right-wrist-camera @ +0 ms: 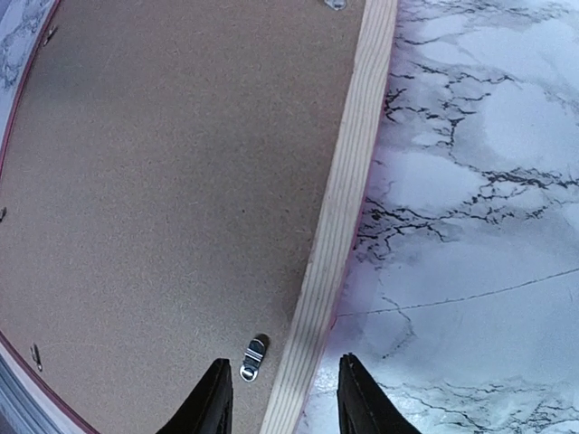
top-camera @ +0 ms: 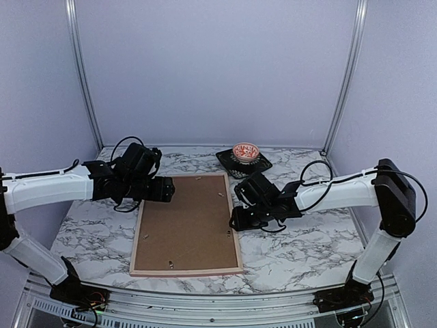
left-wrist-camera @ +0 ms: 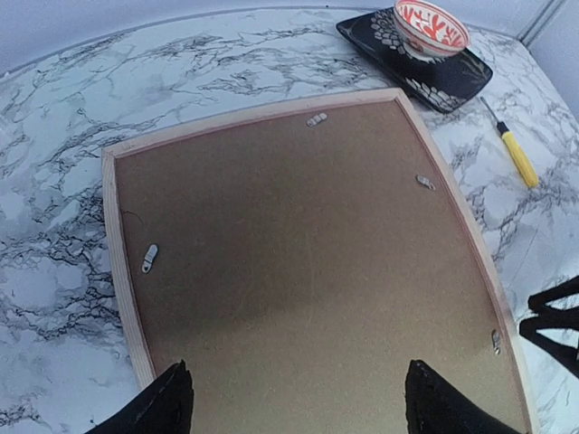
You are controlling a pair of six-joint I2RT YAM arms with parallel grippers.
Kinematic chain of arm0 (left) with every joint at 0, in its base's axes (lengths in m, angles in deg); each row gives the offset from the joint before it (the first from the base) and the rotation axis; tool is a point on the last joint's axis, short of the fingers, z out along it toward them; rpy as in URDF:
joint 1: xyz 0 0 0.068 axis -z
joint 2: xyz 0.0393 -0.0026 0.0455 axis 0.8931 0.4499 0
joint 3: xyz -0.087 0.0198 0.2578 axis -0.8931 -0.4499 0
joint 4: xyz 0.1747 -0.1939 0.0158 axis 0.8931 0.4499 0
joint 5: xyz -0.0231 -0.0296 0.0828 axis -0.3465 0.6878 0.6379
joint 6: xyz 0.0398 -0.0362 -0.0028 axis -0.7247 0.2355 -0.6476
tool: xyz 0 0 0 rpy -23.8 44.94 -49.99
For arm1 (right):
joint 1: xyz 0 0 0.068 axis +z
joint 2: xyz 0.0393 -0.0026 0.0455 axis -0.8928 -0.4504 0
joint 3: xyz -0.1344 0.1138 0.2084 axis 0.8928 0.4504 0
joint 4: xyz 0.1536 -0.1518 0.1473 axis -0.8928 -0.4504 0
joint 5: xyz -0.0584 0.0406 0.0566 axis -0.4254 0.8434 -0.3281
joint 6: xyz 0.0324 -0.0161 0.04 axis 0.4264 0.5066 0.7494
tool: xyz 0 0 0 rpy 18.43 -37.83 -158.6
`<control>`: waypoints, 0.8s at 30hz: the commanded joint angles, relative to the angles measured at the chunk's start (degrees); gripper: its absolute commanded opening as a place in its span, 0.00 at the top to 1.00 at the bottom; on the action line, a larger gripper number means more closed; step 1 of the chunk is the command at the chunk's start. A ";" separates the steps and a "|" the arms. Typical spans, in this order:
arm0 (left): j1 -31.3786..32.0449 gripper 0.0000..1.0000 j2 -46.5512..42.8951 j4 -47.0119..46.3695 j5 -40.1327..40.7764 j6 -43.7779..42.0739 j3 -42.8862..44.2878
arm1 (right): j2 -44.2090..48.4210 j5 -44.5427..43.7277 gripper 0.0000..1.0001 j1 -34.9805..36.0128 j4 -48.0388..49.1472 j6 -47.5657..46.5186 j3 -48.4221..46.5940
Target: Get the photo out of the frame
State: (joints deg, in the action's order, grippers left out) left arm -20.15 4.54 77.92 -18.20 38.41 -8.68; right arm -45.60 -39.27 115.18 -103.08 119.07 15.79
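presently the frame (top-camera: 186, 271) is lying face down on the tabletop (top-camera: 293, 253), with its brown backing board (top-camera: 186, 222) turned upward so that the clips (left-wrist-camera: 149, 258) can be reached. the photo is being hidden beneath that board and is judged not yet removed. the left end effector (left-wrist-camera: 298, 402) is being held high near the frame's left edge, fingers spread wide, nothing between them. the right end effector (right-wrist-camera: 282, 398) is being angled down over the right rail, fingers narrowly apart, straddling one clip, gripping nothing.

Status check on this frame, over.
Left gripper open above frame; right gripper open astride its right rim, beside a clip. Frame face down, backing board in, photo unseen.
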 commanded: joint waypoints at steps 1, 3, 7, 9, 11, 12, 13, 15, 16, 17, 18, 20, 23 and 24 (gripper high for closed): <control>10.58 0.18 -2.92 4.33 13.02 -1.19 -3.95 | -3.18 -3.27 0.65 1.95 -4.51 1.95 -3.33; 16.56 0.17 -3.02 4.23 17.71 -1.17 -4.96 | -3.81 -3.54 0.68 1.98 -4.88 2.94 -3.49; 26.19 0.15 -1.33 3.80 23.46 -2.29 -5.85 | -3.82 -5.72 0.68 2.02 -5.62 3.84 -3.76; 30.22 0.14 0.30 3.33 25.79 -3.56 -5.98 | -4.72 -6.12 0.69 2.02 -6.28 3.81 -4.82; 33.44 0.14 1.91 3.07 27.35 -5.03 -5.86 | -5.66 -6.02 0.68 2.02 -6.12 3.93 -5.48; 34.92 0.14 2.50 2.77 28.10 -5.73 -5.96 | -6.26 -5.73 0.69 2.02 -5.96 3.98 -5.83; 36.24 0.14 3.00 2.29 28.52 -6.38 -6.11 | -6.80 -5.56 0.70 2.02 -5.96 3.98 -6.26; 38.42 0.14 3.70 0.55 28.71 -7.72 -6.68 | -7.50 -6.18 0.72 2.02 -6.59 4.16 -7.15; 39.40 0.14 3.94 0.04 28.73 -8.13 -7.06 | -7.76 -6.72 0.72 2.00 -6.86 4.30 -7.56; 40.02 0.13 4.14 -0.44 28.42 -8.70 -7.26 | -8.10 -6.95 0.72 2.02 -7.21 4.45 -8.21; 40.58 0.13 4.28 -1.06 28.38 -9.38 -7.55 | -8.56 -7.29 0.72 2.02 -7.60 4.57 -8.80; 41.79 0.13 4.63 -2.07 28.15 -10.58 -7.94 | -10.13 -7.60 0.73 1.96 -9.11 4.81 -10.51; 43.03 0.13 5.64 -3.39 27.33 -12.20 -8.27 | -11.77 -7.75 0.82 2.02 -9.94 5.07 -12.18; 43.47 0.13 6.04 -3.97 27.01 -12.77 -8.27 | -12.19 -7.74 0.85 1.98 -10.05 5.25 -12.49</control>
State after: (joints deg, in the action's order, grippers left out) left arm 21.86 9.09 77.35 8.29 28.99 -16.55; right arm -56.02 -45.69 116.75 -111.06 123.27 6.15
